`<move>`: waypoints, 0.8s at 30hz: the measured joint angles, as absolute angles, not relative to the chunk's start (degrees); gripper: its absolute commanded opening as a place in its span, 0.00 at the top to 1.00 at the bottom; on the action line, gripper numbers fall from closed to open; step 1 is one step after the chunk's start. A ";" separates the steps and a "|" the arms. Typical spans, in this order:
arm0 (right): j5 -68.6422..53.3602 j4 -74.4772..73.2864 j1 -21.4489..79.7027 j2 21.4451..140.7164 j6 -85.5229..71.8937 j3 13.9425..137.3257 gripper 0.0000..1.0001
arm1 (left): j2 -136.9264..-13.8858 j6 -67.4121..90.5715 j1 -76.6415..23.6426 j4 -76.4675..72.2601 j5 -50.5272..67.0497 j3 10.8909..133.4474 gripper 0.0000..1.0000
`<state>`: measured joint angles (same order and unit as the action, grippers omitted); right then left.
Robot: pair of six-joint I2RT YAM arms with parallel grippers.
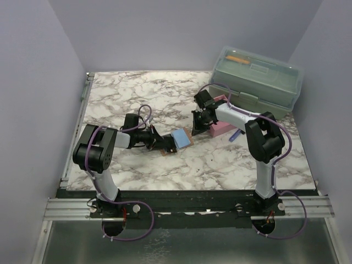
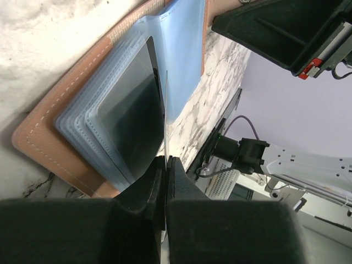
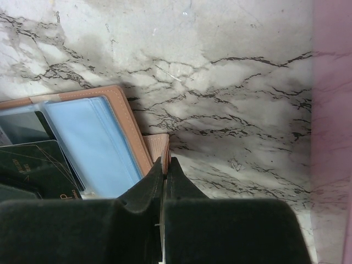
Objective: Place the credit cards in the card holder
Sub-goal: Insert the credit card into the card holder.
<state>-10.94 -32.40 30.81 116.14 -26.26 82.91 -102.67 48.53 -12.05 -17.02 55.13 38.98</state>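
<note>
As left gripper (image 2: 165,165) pinches card (image 2: 165,115), card holder (image 2: 41,137) ahead

Top external: high, behind the arm bases, facing down and forward; takes in the whole marble table (image 1: 165,165).
Left wrist: very near, low, sighting across the open card holder (image 2: 71,118).
Right wrist: near, facing down at the holder's edge.
Shared: card holder, all three views.

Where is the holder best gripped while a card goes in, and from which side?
Pinch the thin leather flap at the holder's outer edge, from the side away from the sleeves. The holder lies open and flat, so probably only that lip can be pinched, and the sleeves are left free for the card.
</note>
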 measured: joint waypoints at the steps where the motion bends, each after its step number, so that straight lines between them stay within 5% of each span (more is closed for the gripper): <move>1: -10.94 -32.40 30.81 116.14 -26.17 82.91 1.00 | -102.78 48.31 -12.05 -16.99 55.27 38.98 1.00; 24: -11.03 -32.45 30.81 116.14 -25.39 82.98 1.00 | -107.42 47.51 -12.05 -16.80 56.14 43.72 1.00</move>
<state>-11.03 -32.45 30.81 116.14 -25.39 82.98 -107.42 47.51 -12.05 -16.80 56.14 43.72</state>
